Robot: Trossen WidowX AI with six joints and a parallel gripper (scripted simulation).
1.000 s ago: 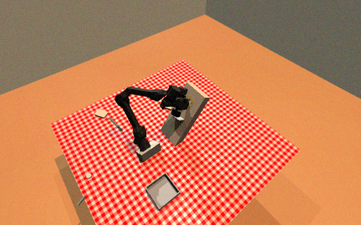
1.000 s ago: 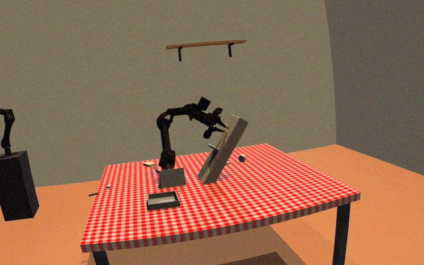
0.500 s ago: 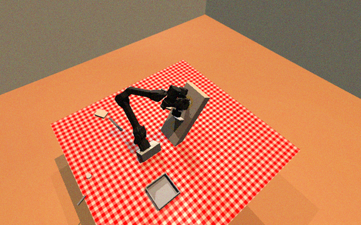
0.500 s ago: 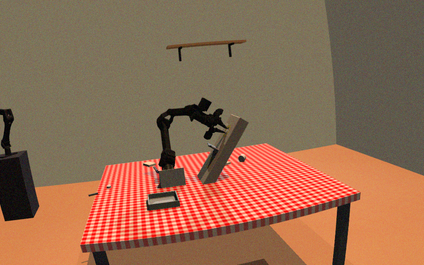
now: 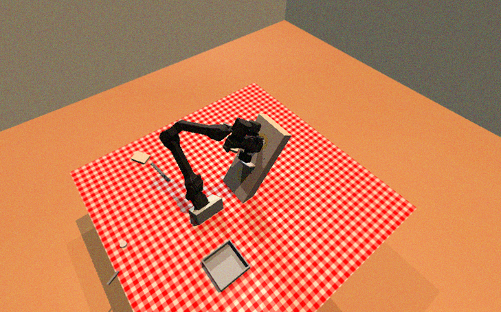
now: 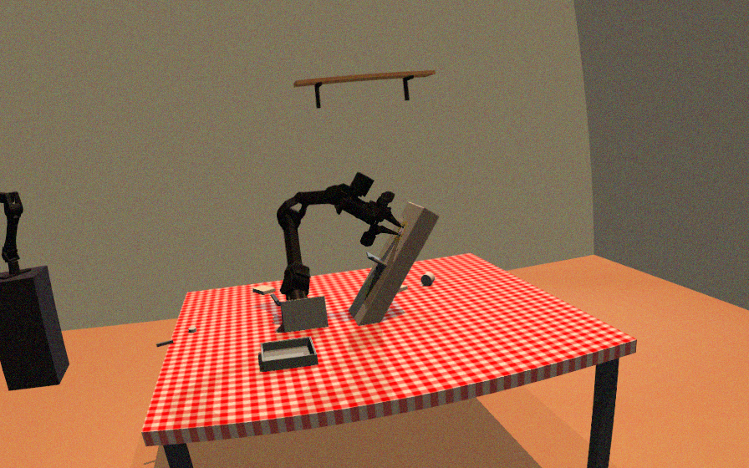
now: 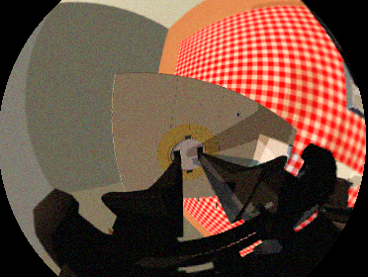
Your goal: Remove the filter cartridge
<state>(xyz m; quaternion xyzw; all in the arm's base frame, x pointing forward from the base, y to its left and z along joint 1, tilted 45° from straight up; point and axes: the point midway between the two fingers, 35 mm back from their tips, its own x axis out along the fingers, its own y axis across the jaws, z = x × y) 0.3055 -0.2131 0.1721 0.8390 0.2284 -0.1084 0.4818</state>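
Observation:
The grey service panel (image 5: 277, 141) (image 6: 414, 242) (image 7: 140, 113) leans tilted on the checkered table. The round filter cartridge (image 7: 189, 151) sits in it inside a yellow ring (image 7: 170, 139); in the top and exterior views the wrist hides most of it. My gripper (image 5: 259, 142) (image 6: 399, 231) (image 7: 189, 157) is right at the cartridge face, fingers a narrow gap apart, tips touching or just inside the face; I cannot tell if they sit in the slots. Nothing is clamped between the fingers. The grey tray (image 5: 218, 250) (image 6: 287, 362) lies empty near the front of the table.
A small ledge (image 6: 374, 257) sticks out of the panel below the gripper. A small cylinder (image 6: 426, 279) lies behind the panel. A tan block (image 5: 140, 157) (image 6: 263, 289), a grey rod (image 5: 160, 171) and a white disc (image 5: 122, 243) lie left. The arm's base block (image 5: 206, 210) (image 6: 303, 313) stands between panel and tray.

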